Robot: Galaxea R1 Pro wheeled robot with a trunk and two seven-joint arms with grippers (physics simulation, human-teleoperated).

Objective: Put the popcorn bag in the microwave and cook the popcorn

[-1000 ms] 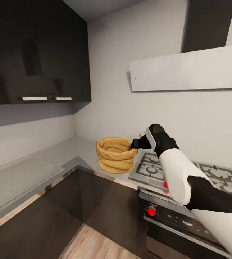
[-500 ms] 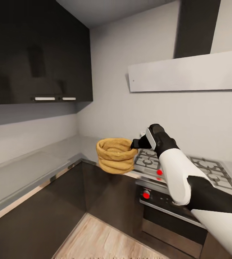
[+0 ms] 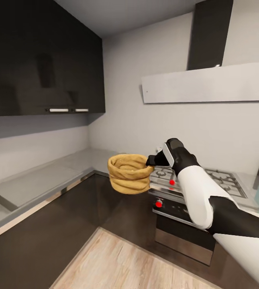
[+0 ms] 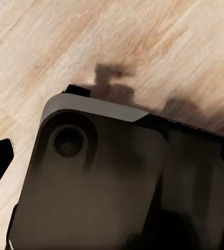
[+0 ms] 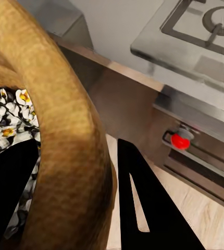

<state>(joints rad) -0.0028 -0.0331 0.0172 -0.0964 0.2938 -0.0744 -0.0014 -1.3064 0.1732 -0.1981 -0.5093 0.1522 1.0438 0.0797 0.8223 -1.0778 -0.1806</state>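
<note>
Grey walls (image 3: 125, 88); wood floor (image 3: 117, 265); dark cabinets (image 3: 33, 60)

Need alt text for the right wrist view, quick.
The right end effector pinches the rolled rim of a wrinkled tan-orange paper popcorn bag holding whitish popcorn bits. Beyond it are a steel gas hob, a red oven knob and light wood floor.

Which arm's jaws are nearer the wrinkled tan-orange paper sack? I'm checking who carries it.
Right. The right gripper clamps the rolled rim of the wrinkled tan-orange paper sack, held above the floor. The left wrist view faces the light wood floor, with no sack nearby.
</note>
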